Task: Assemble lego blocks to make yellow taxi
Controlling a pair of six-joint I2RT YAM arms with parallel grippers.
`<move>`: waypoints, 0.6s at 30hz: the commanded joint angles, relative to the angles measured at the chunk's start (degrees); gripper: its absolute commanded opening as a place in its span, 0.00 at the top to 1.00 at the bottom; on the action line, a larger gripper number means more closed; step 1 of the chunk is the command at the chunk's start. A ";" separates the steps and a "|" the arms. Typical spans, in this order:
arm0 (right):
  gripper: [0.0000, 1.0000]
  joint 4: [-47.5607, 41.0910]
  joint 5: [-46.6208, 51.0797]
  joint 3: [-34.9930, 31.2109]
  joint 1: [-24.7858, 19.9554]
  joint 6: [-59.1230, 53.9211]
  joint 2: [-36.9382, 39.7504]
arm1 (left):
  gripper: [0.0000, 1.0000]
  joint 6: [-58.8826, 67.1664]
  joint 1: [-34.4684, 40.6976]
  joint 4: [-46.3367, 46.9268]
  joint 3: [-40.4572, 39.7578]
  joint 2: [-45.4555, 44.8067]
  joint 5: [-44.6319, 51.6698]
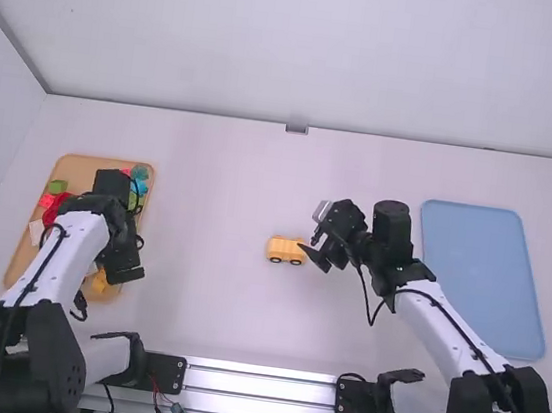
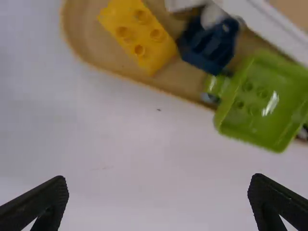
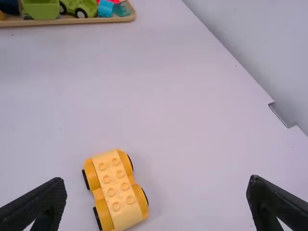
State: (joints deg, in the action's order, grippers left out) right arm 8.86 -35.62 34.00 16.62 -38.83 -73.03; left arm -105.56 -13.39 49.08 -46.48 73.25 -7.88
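Showing, from near to far, the two-arm rig at the tabletop. The left gripper is above the right-hand edge of the tan tray, its fingers spread wide with nothing between them; near the tray's near right corner lies a studded yellow brick, with a dark blue piece and a green open-topped piece farther along that edge. Mid-tabletop, the yellow car sits upright on its wheels, studs up, its long axis roughly parallel to the near edge (which end is the front cannot be told). The right gripper is close by the car's right end, fingers likewise far apart and holding nothing; contact with the car cannot be judged. Toward the right edge lies the blue tray; a small grey bracket marks the middle of the far edge.
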 commanded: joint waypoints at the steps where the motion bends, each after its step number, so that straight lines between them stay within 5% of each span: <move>1: 0.02 0.28 -0.35 -0.44 0.26 1.86 0.72 | 0.01 -15.06 -0.55 -0.11 0.11 -1.27 -5.92; 12: 0.01 1.97 -0.31 -0.44 0.26 3.06 0.72 | 0.01 -14.64 -0.35 -1.14 0.11 -1.27 -15.63; 15: 0.02 2.49 -0.31 -0.44 0.39 3.61 0.72 | 0.26 -15.30 -1.38 -1.97 0.11 -1.27 -15.45; 18: 0.01 3.82 -0.28 -0.44 0.70 6.34 0.72 | 0.19 -15.32 -3.02 -0.81 0.11 -1.27 -13.44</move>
State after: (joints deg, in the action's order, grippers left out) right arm 12.34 -35.62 34.00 16.78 -34.81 -73.06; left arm -119.37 -15.07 47.51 -46.48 73.25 -20.62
